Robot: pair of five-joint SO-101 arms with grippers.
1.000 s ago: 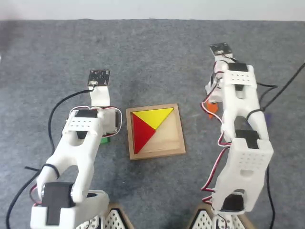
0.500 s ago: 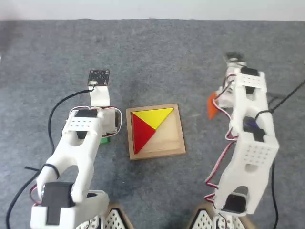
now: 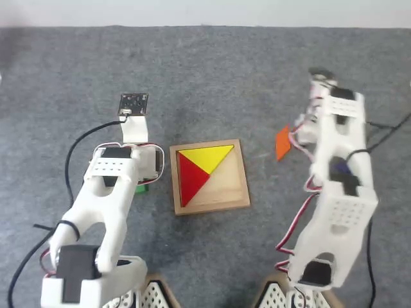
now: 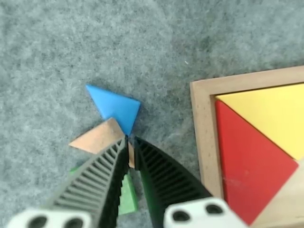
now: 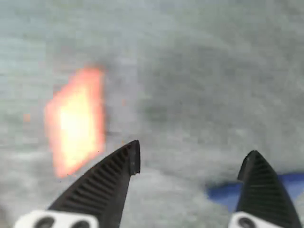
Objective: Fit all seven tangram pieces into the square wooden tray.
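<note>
Retrieval step: the right gripper [image 5: 190,159], jaws spread wide, is hovering beside the flat orange parallelogram piece [image 3: 282,142], which is lying well apart from the square wooden tray [image 3: 209,206]. The likely next move is straddling and closing on it. The left gripper [image 4: 130,142], jaws nearly together, is hanging over a tan wooden triangle [image 4: 97,137].

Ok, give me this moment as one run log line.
tray: red triangle, yellow triangle in | left jaws: shut, over tan piece | right jaws: open, empty, beside orange piece

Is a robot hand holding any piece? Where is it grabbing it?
The left gripper seems to pinch the tan piece by one corner, though that is not certain. The right gripper is open and holds nothing.
</note>
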